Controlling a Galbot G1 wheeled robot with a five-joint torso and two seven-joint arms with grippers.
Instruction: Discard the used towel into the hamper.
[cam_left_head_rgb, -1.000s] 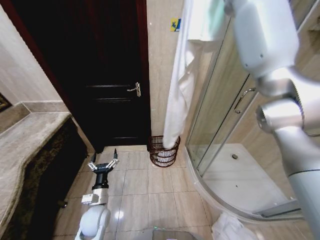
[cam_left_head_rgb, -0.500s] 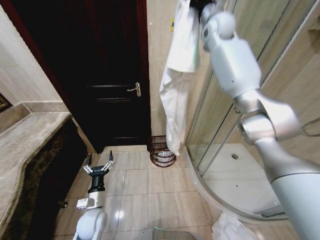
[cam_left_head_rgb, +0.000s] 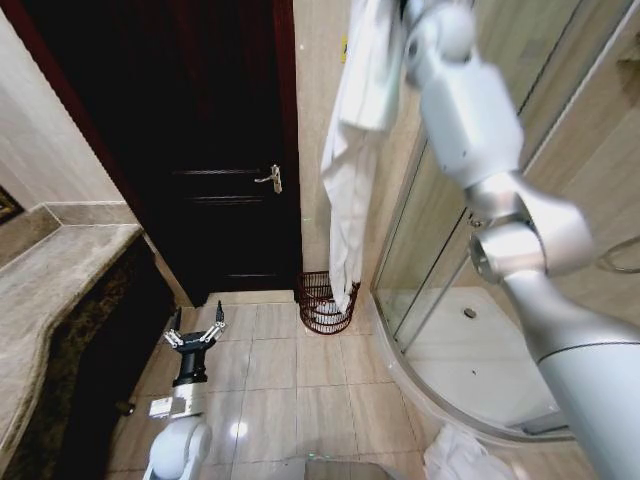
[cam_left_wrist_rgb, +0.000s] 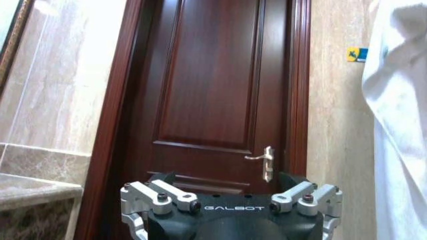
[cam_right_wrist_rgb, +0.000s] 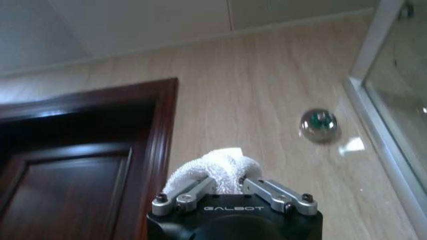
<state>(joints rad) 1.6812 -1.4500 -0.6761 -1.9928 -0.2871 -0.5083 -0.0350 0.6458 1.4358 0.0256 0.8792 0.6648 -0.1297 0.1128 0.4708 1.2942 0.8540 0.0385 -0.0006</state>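
**Steady now: get the towel's tail over the hamper before you let go**

Currently your right hand (cam_right_wrist_rgb: 230, 192) pinches a bunch of the white towel (cam_left_head_rgb: 350, 170) high beside the shower glass (cam_left_head_rgb: 440, 230). Its lower end hangs just at the hamper (cam_left_head_rgb: 322, 303) on the floor by the door (cam_left_head_rgb: 200, 140). Centre the drape over the rim and lower it. Your left hand (cam_left_head_rgb: 194, 336) idles low, fingers spread, empty.

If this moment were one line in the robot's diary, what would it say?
right gripper: shut on towel, held high | towel end hangs over hamper | left gripper: open, low above floor
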